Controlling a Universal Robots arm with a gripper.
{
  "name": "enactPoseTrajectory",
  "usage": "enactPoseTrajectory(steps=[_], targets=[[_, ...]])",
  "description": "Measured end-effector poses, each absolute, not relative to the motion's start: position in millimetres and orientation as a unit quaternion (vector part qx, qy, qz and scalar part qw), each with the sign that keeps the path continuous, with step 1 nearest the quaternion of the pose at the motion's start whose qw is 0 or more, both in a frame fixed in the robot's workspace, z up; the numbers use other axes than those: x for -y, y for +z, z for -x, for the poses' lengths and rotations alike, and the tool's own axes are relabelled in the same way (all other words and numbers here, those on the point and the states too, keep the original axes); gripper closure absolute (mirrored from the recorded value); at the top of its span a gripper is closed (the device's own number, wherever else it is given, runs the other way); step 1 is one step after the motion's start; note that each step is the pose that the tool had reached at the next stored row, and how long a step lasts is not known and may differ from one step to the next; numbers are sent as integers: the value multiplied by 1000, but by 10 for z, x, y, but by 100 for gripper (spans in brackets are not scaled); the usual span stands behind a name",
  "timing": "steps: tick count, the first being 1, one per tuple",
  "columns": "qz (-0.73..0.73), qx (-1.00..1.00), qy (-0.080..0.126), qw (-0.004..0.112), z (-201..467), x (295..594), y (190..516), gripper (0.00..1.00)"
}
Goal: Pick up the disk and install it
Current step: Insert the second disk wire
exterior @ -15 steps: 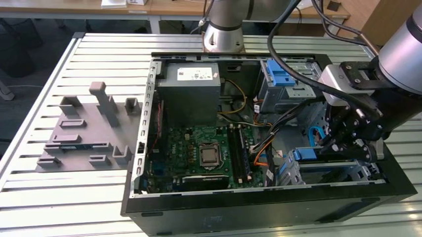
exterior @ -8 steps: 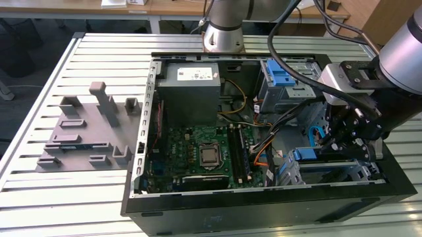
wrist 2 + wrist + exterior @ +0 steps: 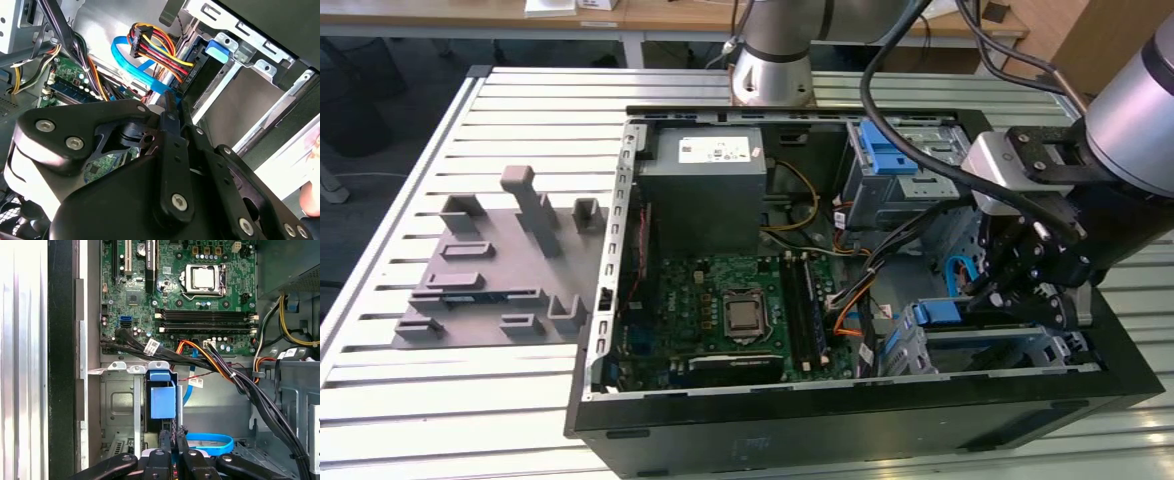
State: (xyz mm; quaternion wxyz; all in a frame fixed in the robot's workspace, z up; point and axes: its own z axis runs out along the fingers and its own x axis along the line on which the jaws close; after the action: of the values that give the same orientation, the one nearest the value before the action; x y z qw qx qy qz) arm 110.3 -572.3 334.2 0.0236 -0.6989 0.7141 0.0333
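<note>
One arm reaches down into the open computer case (image 3: 854, 400) at the exterior view's right, its gripper (image 3: 1014, 295) at the top of the drive bay. Its fingers (image 3: 172, 450) are drawn together, pinched against the near end of the disk (image 3: 162, 402) — whether they truly clamp it I cannot tell. The disk sits edge-up in the metal drive cage (image 3: 120, 405), blue bracket showing, below the motherboard (image 3: 180, 290) in the first wrist view. Just beside the gripper curls a blue flat cable (image 3: 215, 442) — a grey parts tray (image 3: 494, 270) lies outside the case.
</note>
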Motion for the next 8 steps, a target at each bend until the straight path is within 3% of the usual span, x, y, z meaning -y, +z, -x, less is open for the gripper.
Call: enactPoseTrajectory(steps=[8], targets=[[699,-714,33,24,-1103,5735,3315,84]])
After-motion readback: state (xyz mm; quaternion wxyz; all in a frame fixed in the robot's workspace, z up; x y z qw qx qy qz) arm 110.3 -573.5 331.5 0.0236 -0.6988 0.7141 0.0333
